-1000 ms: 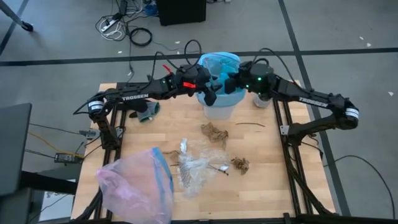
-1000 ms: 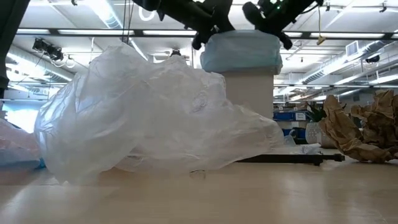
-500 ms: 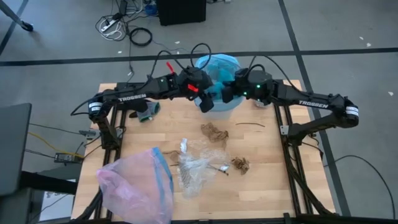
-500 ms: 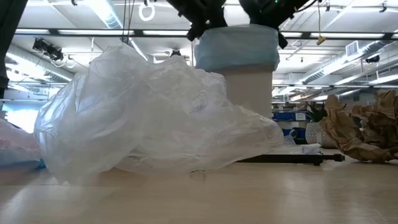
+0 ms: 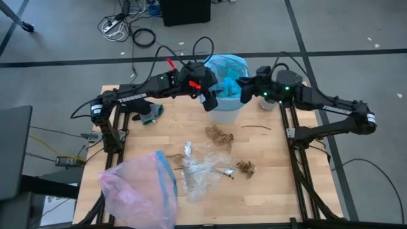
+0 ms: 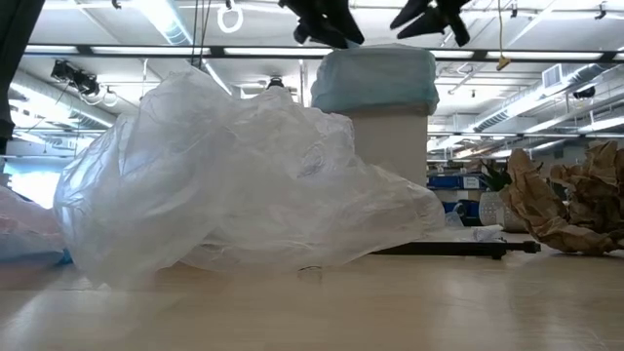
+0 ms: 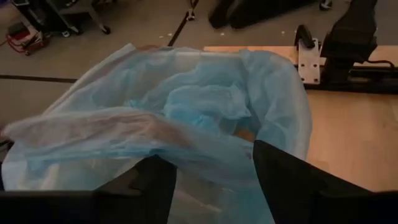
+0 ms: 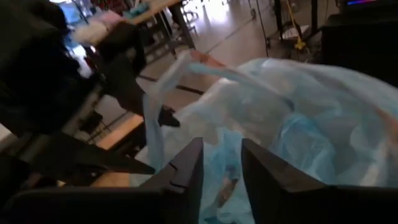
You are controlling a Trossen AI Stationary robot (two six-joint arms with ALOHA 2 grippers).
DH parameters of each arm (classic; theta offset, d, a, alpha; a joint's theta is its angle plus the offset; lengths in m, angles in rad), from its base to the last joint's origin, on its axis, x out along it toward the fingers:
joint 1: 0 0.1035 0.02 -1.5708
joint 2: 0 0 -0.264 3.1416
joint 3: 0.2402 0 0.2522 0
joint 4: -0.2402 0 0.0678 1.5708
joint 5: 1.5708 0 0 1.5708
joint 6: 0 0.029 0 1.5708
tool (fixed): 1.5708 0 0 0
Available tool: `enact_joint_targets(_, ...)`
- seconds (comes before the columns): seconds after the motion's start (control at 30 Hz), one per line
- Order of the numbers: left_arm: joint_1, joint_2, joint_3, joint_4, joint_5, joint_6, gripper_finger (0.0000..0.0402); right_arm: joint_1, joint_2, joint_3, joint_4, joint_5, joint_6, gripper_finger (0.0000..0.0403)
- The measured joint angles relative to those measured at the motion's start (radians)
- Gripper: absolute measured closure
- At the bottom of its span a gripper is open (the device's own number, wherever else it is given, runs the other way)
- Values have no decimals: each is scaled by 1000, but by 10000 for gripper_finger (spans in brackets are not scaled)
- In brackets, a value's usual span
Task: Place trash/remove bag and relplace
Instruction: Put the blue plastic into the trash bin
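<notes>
Both arms are dark, almost black, with white "TROSSEN" lettering on the forearm. Thin black cables loop above each wrist. The left claw (image 5: pixel 209 100) carries a red part; the right claw (image 5: pixel 244 88) shows a small green light.

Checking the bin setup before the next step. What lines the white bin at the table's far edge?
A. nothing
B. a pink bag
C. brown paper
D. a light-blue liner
D: a light-blue liner drapes over the bin rim; the pink bag lies near the table's front corner.
</notes>
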Motion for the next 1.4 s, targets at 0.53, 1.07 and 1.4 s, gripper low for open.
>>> enact_joint_targets(0.53, 13, -2, 1, 148, -33, 39, 183, 123, -111, 0, 39, 155, -61, 277)
enact_joint_targets(1.07, 59, 16, 34, 152, 164, -124, 183, 145, -110, 1, 27, 213, -88, 277)
enact_joint_targets(1.4, 46, 15, 36, 245, 155, -95, 183, 191, -110, 1, 13, 210, -88, 277)
